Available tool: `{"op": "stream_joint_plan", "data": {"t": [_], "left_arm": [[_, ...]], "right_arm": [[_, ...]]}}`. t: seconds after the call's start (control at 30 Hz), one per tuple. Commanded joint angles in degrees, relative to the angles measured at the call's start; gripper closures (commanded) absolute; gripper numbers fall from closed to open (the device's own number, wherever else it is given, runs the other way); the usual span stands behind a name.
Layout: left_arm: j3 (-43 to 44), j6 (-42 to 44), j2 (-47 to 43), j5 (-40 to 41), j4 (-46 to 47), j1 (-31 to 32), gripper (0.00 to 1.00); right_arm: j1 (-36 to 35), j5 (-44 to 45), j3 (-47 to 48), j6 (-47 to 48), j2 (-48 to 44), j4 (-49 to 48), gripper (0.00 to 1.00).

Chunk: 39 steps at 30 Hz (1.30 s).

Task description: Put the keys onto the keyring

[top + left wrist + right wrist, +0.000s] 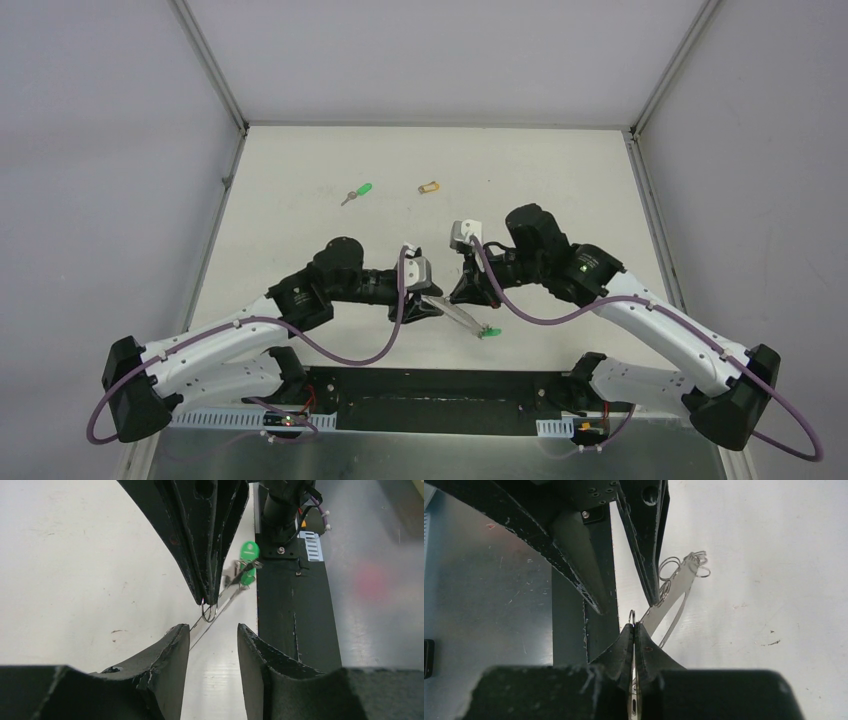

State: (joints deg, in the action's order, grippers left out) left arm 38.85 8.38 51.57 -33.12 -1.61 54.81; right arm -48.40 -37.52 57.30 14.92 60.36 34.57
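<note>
Soft, even overhead light leaves the bench point(300, 200) bright, with faint shadows beneath the arms point(230, 335). In the wrist views, the left tool point(213, 629) and right tool point(633, 627) blur near the lens. The keyring point(669, 594) glares white beyond the right tool.

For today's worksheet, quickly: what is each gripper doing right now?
Left gripper: open.
Right gripper: closed on the keyring.
</note>
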Motion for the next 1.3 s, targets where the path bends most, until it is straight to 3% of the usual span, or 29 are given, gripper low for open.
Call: {"op": "stream_joint_plan", "data": {"t": [0.0, 0.27, 0.5, 0.73, 0.8, 0.83, 0.9, 0.97, 1.1, 1.27], "left_arm": [[1.8, -2.1, 1.0, -2.2, 6.0, 0.4, 0.6], [1.4, -2.8, 1.8, -1.9, 8.6, 0.4, 0.72], [1.6, -1.6, 2.7, -3.2, 8.3, 0.4, 1.0], [2.0, -2.1, 2.4, -2.7, 7.5, 0.4, 1.0], [2.0, -3.1, 2.0, -1.8, 7.5, 0.4, 1.0], [1.9, -3.7, 1.9, -1.4, 7.5, 0.5, 1.0], [1.7, -4.9, 1.5, -0.4, 7.6, 0.4, 1.0], [1.4, -6.5, 0.9, 0.9, 7.5, 0.4, 1.0], [0.8, -10.2, -0.3, 4.1, 7.6, 0.5, 1.0], [0.7, -16.7, -1.4, 10.0, 6.2, 0.5, 1.0]], "right_arm": [[0.0, -2.5, 1.4, -0.5, -1.1, -4.2, 1.0], [0.0, -3.3, 0.4, -0.6, -1.3, -5.8, 1.0], [-0.1, -3.1, -0.1, -0.6, -1.6, -6.4, 1.0], [0.0, -1.8, -0.3, -0.6, -1.7, -6.9, 0.98], [0.0, -0.6, -0.5, -0.9, -1.9, -7.0, 0.84], [0.0, 0.2, -0.7, -1.2, -2.1, -7.2, 0.67], [0.0, 2.5, -1.3, -2.1, -2.8, -7.8, 0.46], [-0.1, 4.8, -2.3, -3.4, -4.0, -9.0, 0.33], [0.0, 7.7, -5.8, -6.7, -7.1, -13.2, 0.2], [0.0, 7.8, -8.2, -9.2, -7.7, -14.2, 0.18]]}}
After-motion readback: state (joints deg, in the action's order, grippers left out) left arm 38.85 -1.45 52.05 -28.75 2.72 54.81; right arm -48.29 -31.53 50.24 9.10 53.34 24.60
